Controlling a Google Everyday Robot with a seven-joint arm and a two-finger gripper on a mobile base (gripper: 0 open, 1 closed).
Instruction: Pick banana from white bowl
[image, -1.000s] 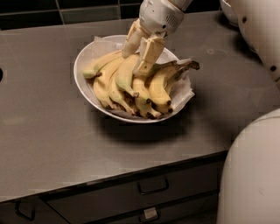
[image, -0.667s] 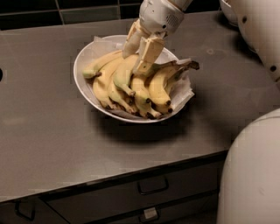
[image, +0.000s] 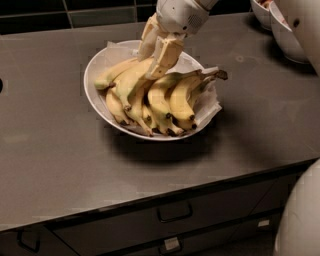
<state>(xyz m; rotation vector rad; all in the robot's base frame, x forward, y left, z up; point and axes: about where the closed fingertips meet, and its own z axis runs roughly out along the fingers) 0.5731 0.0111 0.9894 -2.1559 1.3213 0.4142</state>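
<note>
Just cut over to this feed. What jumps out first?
A white bowl heaped with bananas sits mid-counter, its paper lining poking out on the right. The gripper reaches down from the top of the view onto the back of the heap and touches the uppermost bananas.

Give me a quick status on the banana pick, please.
Gripper at top of heap in white bowl, at banana. Banana not yet lifted. Other bananas packed against it.
</note>
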